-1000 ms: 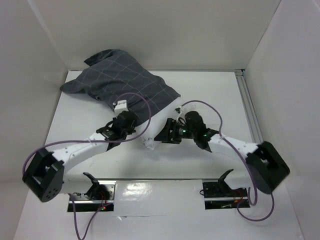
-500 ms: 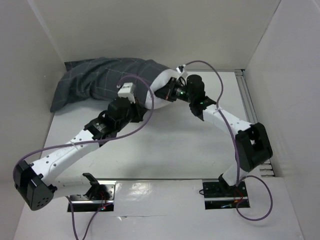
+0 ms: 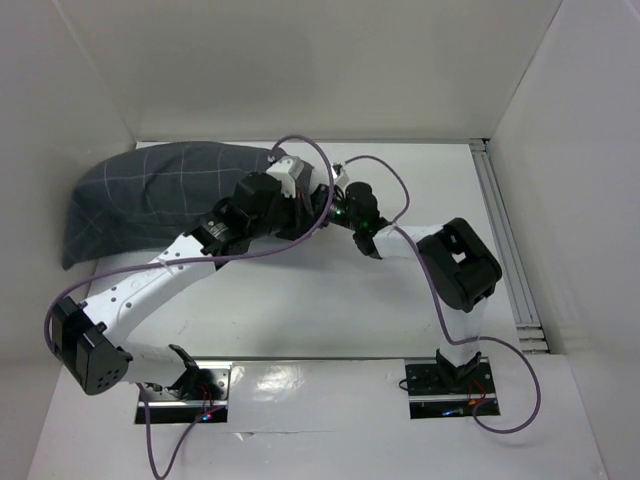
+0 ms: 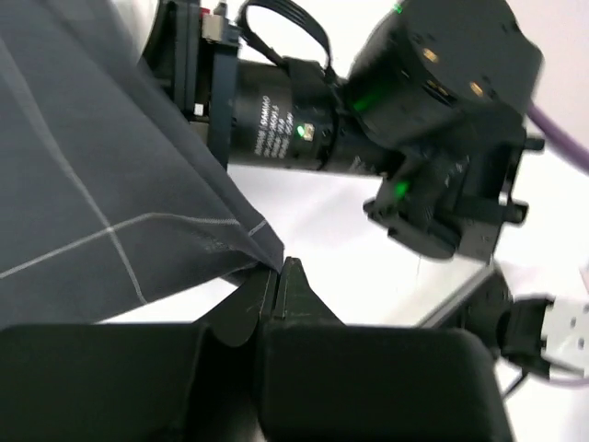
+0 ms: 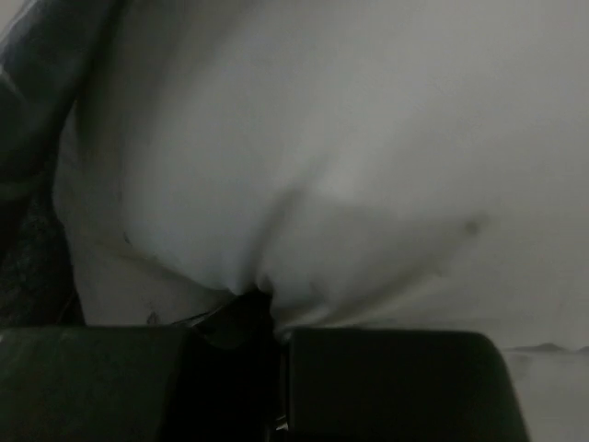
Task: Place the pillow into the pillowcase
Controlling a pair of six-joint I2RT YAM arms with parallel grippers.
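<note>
while left hand [image 4: 279, 273] pinches pillowcase [image 4: 92, 166], right hand [image 5: 268, 309] pinches pillow [image 5: 322, 138]

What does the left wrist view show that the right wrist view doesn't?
Left wrist only: the pillowcase corner pinched in the left jaws, the right arm and bare table. Right wrist only: the white pillow bunched in the shut right jaws. Both: dark pillowcase cloth, and that arm's own jaws closed on fabric.

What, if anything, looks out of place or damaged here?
Nothing looks damaged or spilled. The pillowcase stretches from the left wall to the grippers; the left gripper pinches its hem and the right gripper pinches the white pillow.
</note>
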